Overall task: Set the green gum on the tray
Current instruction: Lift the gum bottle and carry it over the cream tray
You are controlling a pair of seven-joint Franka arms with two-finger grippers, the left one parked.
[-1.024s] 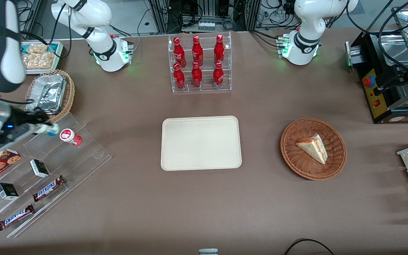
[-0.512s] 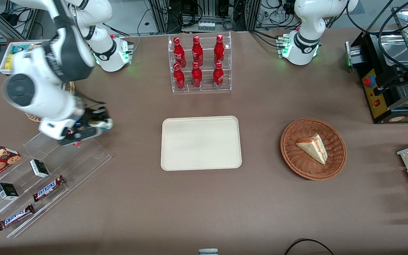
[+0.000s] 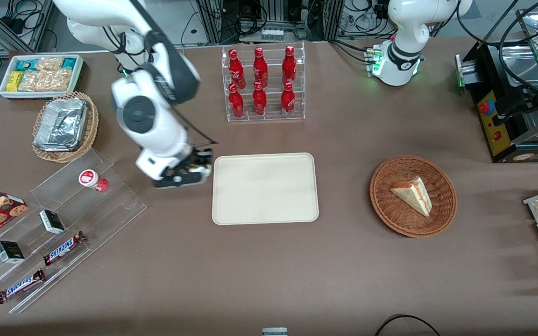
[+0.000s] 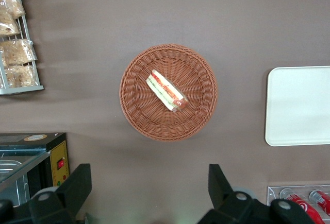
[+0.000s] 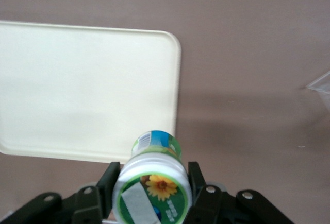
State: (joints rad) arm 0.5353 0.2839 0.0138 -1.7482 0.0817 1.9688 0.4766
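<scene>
My right gripper (image 3: 202,164) hangs high above the table at the edge of the cream tray (image 3: 265,188) that faces the working arm's end. It is shut on the green gum (image 5: 152,188), a small bottle with a white-and-green lid showing a yellow flower; its fingers (image 5: 109,183) press both sides of the lid. In the right wrist view the bottle's body hangs over the tray's rim (image 5: 177,80). In the front view the bottle is mostly hidden by the gripper. The tray is bare.
A red-lidded bottle (image 3: 92,180) lies on the clear acrylic step rack (image 3: 87,205) with candy bars and small boxes. A rack of red bottles (image 3: 262,84) stands farther from the camera than the tray. A wicker basket (image 3: 413,196) with a sandwich lies toward the parked arm's end.
My right arm has carried the green gum from the acrylic rack, beside the red-lidded bottle, across the table to the tray's edge. The red-lidded bottle stays on the rack.
</scene>
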